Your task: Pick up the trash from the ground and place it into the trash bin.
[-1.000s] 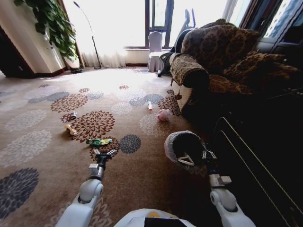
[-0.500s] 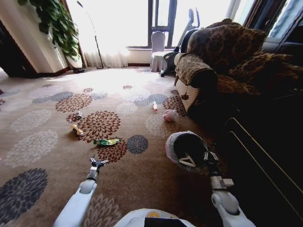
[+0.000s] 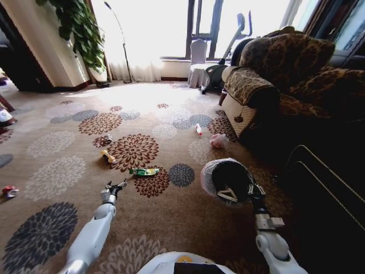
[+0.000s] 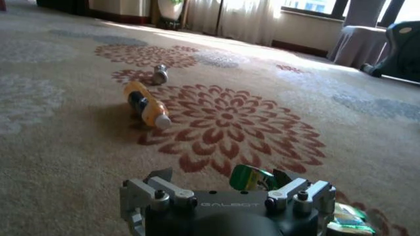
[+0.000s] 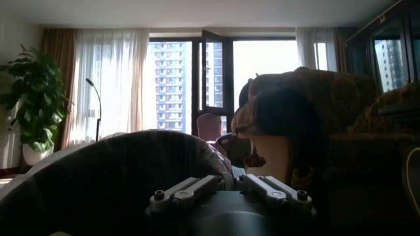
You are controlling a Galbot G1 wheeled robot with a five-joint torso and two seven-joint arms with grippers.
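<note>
The left gripper [image 3: 116, 186] hangs low over the carpet [image 3: 57, 171] with its fingers spread apart and nothing in them. The green wrapper [image 3: 144, 171] lies flat on the carpet near it, just past its tips. A yellow bottle [image 3: 108, 156] lies farther off on a brown flower shape, and a small can [image 4: 159, 74] lies beyond it. A pink bag [image 3: 217, 140] sits near the sofa [image 3: 268, 91]. The right gripper [image 3: 251, 190] is closed on the rim of the trash bin [image 3: 225, 181] and holds it tipped on its side.
</note>
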